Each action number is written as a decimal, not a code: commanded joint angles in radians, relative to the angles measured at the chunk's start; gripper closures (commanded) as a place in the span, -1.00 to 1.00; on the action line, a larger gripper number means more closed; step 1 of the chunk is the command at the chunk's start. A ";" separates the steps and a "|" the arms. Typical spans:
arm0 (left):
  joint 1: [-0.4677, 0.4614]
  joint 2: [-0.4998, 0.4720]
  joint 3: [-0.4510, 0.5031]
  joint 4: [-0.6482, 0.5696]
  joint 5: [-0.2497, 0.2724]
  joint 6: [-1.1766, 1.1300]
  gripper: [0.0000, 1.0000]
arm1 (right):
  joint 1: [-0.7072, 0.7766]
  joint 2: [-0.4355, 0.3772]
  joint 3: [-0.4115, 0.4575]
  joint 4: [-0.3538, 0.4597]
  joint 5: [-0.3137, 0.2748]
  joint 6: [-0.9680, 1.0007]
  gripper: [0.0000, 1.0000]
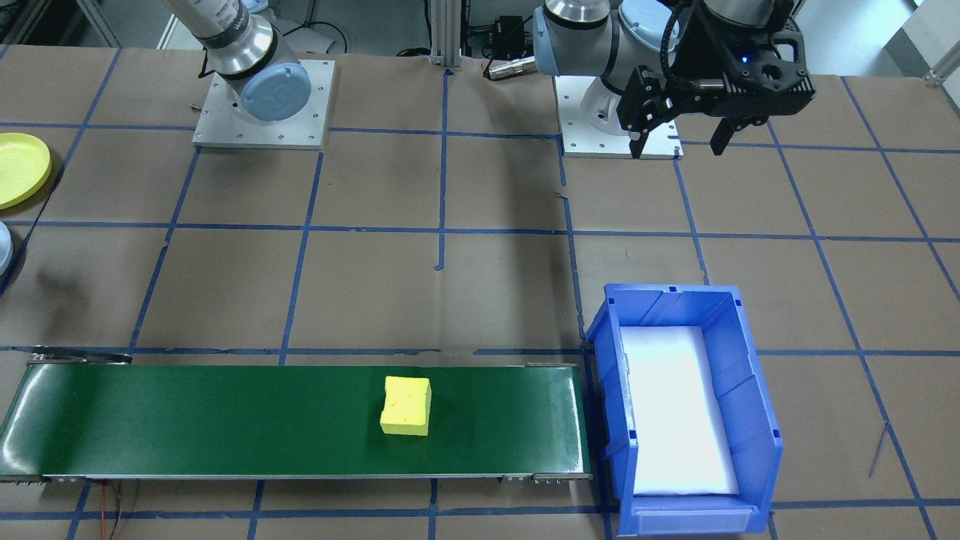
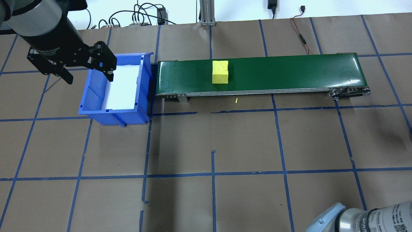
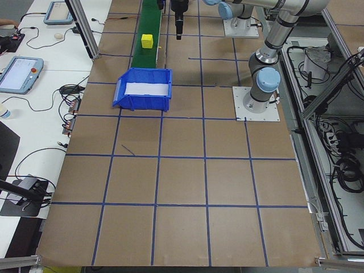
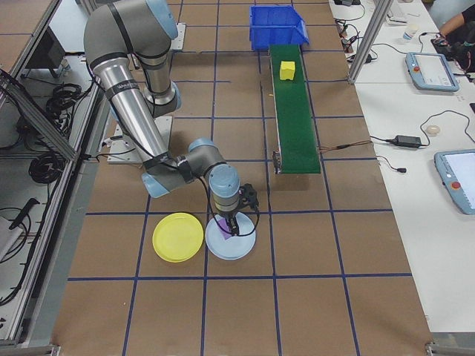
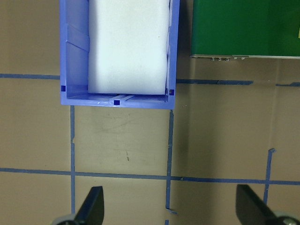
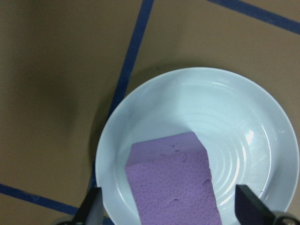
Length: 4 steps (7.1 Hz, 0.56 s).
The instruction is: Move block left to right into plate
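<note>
A purple block (image 6: 171, 183) lies in the pale blue plate (image 6: 229, 117), seen from the right wrist. My right gripper (image 6: 168, 208) is open just above it, its fingers standing clear of the block's sides. In the exterior right view the same gripper (image 4: 228, 225) hangs over this plate (image 4: 241, 248). A yellow block (image 1: 406, 406) sits on the green conveyor belt (image 1: 225, 420), near its middle. My left gripper (image 1: 679, 139) is open and holds nothing, hovering high beside the blue bin (image 2: 93, 95).
A yellow plate (image 4: 178, 237) lies next to the pale blue one. The blue bin (image 1: 754, 405), lined with white foam, stands at the belt's end on my left. Blue tape lines grid the brown table.
</note>
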 commanded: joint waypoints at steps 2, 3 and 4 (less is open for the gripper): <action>0.012 0.000 0.001 -0.006 0.002 0.014 -1.00 | 0.370 -0.145 -0.028 0.199 0.084 0.471 -1.00; 0.014 0.000 0.001 -0.006 -0.001 0.017 -1.00 | 0.480 -0.133 -0.055 0.202 0.141 0.677 -1.00; 0.011 -0.009 0.011 -0.004 -0.004 0.039 -1.00 | 0.576 -0.118 -0.071 0.185 0.205 0.834 -1.00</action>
